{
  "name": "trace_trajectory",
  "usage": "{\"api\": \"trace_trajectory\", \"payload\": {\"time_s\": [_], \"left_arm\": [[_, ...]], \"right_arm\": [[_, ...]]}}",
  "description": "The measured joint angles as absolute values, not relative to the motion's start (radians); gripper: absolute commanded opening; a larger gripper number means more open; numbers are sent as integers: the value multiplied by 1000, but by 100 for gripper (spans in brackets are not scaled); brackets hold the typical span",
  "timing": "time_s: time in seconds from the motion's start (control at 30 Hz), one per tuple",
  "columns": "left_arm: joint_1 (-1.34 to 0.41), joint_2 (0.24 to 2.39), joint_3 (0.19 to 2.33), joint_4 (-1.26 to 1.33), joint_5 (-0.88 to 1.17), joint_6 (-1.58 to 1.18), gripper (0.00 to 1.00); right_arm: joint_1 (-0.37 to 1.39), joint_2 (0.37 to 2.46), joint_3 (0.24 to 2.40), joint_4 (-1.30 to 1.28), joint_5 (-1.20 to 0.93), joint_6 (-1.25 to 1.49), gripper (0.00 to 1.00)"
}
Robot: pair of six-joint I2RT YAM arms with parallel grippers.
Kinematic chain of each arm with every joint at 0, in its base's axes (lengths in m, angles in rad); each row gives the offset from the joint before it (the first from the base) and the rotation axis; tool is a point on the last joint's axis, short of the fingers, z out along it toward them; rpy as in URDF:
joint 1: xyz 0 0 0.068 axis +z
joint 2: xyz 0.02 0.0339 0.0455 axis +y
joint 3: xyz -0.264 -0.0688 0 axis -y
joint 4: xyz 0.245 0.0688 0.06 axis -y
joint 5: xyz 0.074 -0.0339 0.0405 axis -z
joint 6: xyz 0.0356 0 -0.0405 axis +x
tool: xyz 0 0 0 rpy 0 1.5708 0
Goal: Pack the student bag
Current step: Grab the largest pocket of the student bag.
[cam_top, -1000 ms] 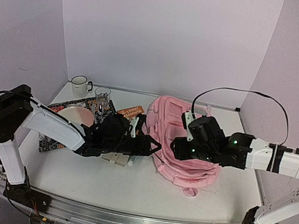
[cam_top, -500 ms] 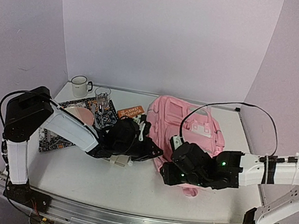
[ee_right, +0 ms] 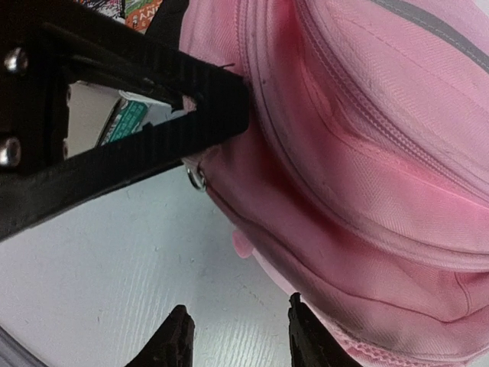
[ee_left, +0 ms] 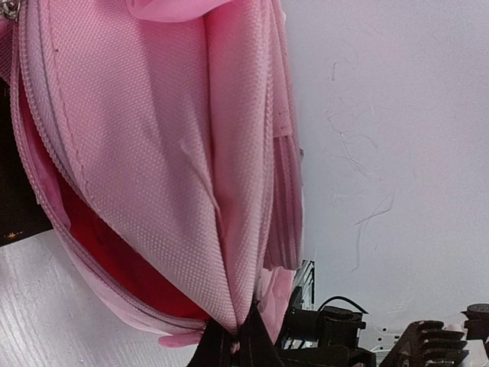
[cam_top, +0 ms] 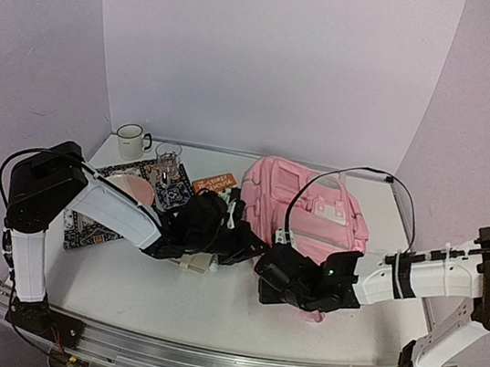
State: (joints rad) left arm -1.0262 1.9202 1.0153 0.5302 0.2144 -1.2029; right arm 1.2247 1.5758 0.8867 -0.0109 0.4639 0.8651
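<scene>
The student bag (cam_top: 311, 219) is a big soft pink backpack lying at the middle right of the table. My left gripper (cam_top: 257, 244) is shut on a fold of the bag's fabric at its left edge; the left wrist view shows the cloth (ee_left: 153, 153) pinched between the black fingertips (ee_left: 233, 336), with an unzipped opening showing a darker pink inside. My right gripper (cam_top: 264, 279) sits low at the bag's near-left corner. In the right wrist view it (ee_right: 238, 334) stands open over bare table, beside the bag's lower seam (ee_right: 367, 138), a metal zip ring (ee_right: 198, 179) and a small pink tab (ee_right: 243, 243).
A white mug (cam_top: 129, 140) and a glass (cam_top: 168, 157) stand at the back left. A pink plate (cam_top: 129, 188) lies on a patterned book (cam_top: 91, 216), near an orange card (cam_top: 216, 181). A white box (cam_top: 193, 261) lies under the left arm. Walls close three sides.
The left gripper has closed on the bag's edge. The right arm has swung from above the bag down to its near-left corner, jaws a little narrower.
</scene>
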Motion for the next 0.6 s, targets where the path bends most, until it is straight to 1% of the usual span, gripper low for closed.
{"api": "trace_trajectory", "payload": {"time_s": [0.33,0.47,0.6], "left_arm": [[-1040,1920,1015,570,214,-1283,0],[-1045,1920,1015,578,208,-1295,0],[-1047,1920,1015,579,203,-1309,0]], "right_arm": [[1221,1672,928,13,595,985,41],[1209,1695,930,26,637,1035,38],[1207,1715,937,27,673,1067,31]]}}
